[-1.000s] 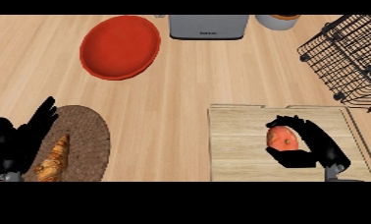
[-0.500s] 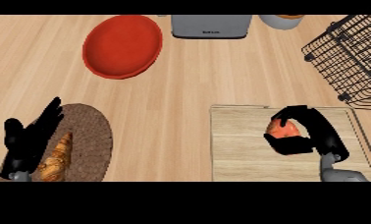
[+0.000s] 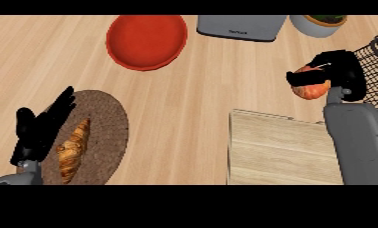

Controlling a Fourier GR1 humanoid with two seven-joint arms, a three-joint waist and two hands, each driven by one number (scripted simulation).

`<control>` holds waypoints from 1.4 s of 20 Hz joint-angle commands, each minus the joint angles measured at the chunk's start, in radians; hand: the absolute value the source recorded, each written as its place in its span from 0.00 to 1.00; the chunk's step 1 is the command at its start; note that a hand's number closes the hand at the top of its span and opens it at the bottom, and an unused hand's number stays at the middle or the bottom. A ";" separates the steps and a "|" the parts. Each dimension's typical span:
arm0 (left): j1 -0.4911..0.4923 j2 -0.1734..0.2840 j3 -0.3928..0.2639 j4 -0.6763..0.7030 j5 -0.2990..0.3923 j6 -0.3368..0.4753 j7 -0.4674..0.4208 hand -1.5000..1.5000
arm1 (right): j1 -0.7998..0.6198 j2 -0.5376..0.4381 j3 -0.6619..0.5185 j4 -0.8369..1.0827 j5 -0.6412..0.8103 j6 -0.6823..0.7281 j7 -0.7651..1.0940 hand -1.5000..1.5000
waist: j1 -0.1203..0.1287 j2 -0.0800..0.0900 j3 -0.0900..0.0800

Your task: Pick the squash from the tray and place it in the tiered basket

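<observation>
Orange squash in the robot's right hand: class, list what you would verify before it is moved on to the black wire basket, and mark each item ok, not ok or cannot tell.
1. Orange squash held: ok; the black right hand curls round it.
2. Squash off the pale wooden tray: ok; it shows beyond the tray's far edge.
3. Black wire tiered basket in sight: ok, but only a corner shows at the right edge.
4. Free tier for the squash: cannot tell; the basket's inside is out of view.
5. Left hand out of the way: ok; it rests open by the brown round mat with the croissant.
</observation>
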 commanded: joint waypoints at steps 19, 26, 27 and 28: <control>-0.017 -0.008 0.030 0.037 0.016 0.016 0.014 0.50 | -0.760 -0.135 -0.132 0.607 0.698 -0.184 0.366 1.00 | -0.051 -0.006 0.013; -0.011 -0.008 0.026 0.040 0.014 0.006 -0.003 0.50 | -0.739 -0.255 -0.246 0.791 0.706 -0.345 0.166 1.00 | -0.059 0.001 0.015; 0.034 -0.013 0.024 -0.025 0.009 0.024 0.027 0.50 | -0.777 -0.305 -0.260 0.814 0.711 -0.303 0.159 1.00 | -0.048 -0.004 0.016; -0.026 0.010 0.040 0.054 0.008 0.013 0.001 0.50 | -0.776 -0.305 -0.265 0.846 0.711 -0.321 0.136 1.00 | -0.065 -0.001 0.014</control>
